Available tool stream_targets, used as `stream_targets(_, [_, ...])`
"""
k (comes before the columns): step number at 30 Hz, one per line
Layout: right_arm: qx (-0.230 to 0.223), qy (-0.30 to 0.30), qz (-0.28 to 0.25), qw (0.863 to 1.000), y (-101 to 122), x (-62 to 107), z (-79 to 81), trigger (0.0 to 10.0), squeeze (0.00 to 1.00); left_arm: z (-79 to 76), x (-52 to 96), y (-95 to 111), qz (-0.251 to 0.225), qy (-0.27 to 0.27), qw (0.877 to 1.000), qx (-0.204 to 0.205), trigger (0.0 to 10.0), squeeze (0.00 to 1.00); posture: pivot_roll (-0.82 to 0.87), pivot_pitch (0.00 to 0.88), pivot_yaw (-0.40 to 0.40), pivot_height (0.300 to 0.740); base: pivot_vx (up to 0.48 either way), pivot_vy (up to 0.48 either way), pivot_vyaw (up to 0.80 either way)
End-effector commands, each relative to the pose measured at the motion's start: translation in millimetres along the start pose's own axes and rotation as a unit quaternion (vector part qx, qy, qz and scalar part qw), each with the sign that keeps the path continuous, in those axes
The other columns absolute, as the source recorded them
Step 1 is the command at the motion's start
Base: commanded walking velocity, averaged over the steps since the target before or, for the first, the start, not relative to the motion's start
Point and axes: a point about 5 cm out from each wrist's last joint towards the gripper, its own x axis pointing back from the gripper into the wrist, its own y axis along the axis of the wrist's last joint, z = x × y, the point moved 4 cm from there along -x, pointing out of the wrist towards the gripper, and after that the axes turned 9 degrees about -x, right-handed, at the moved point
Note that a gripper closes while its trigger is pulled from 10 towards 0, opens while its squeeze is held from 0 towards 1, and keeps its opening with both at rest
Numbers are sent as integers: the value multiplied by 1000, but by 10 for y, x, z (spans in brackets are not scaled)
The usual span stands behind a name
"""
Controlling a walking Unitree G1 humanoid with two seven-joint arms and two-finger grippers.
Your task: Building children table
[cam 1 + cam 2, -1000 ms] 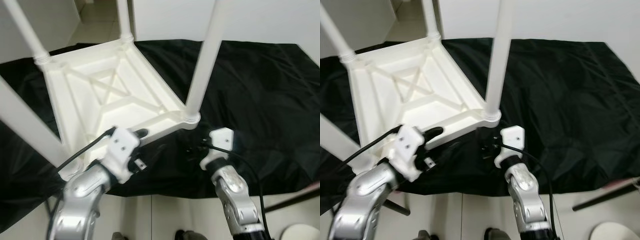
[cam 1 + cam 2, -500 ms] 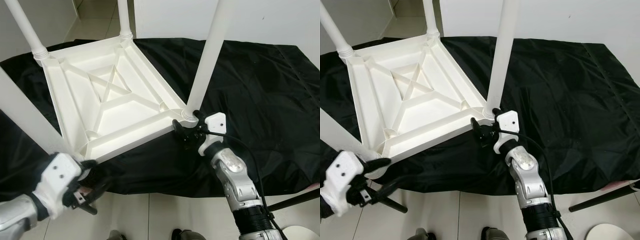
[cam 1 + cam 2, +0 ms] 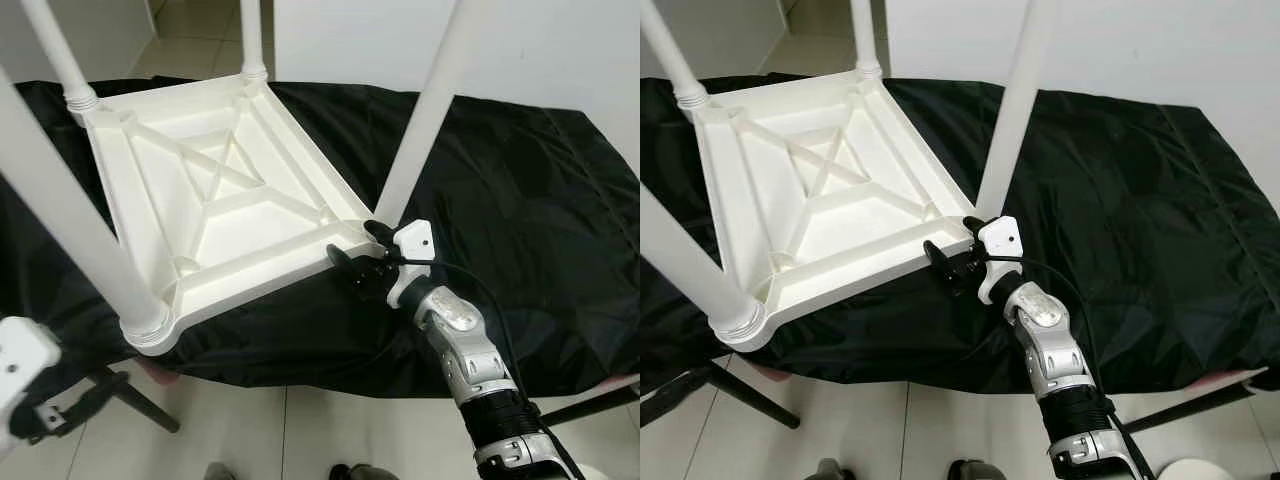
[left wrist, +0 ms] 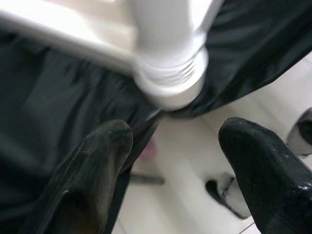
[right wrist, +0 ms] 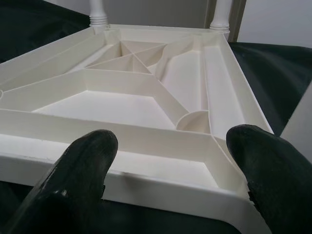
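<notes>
While the white children's table (image 3: 215, 200) lies upside down on the black cloth (image 3: 500, 200), the right pincer (image 3: 355, 262), fingers spread at its near rim, should close squarely on that rim, the left pincer (image 4: 175, 161) hanging spread below the corner leg (image 4: 168, 53).

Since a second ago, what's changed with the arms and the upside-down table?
The left gripper left the table's near rim and swung out to the robot's left, jaws open below the near-left leg. The right gripper moved up to the rim beside the near-right leg, jaws open. The white table stays inverted on the black cloth.
</notes>
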Motion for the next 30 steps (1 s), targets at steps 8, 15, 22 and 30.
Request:
stream_targets(8, [-7, 26, 0, 1000, -37, -67, 53, 10000, 0, 688, 41, -162, 12, 190, 982, -10, 10000, 0, 126, 78, -61, 740, 0, 0, 0])
stream_targets(15, [-27, 46, -3, 999, -18, -81, 82, 10000, 0, 880, -329, 174, -87, 242, 966, -5, 10000, 0, 102, 86, -38, 740, 0, 0, 0])
stream_targets(22, [-31, 54, 0, 998, 20, -128, 7, 10000, 0, 856, -573, 502, -167, 213, 963, 7, 10000, 0, 65, 107, 4, 740, 0, 0, 0])
stream_targets(30, [-20, 25, 1, 999, 66, -78, -187, 10000, 0, 651, -786, 798, -237, 153, 959, 16, 10000, 0, 47, 129, 12, 740, 0, 0, 0])
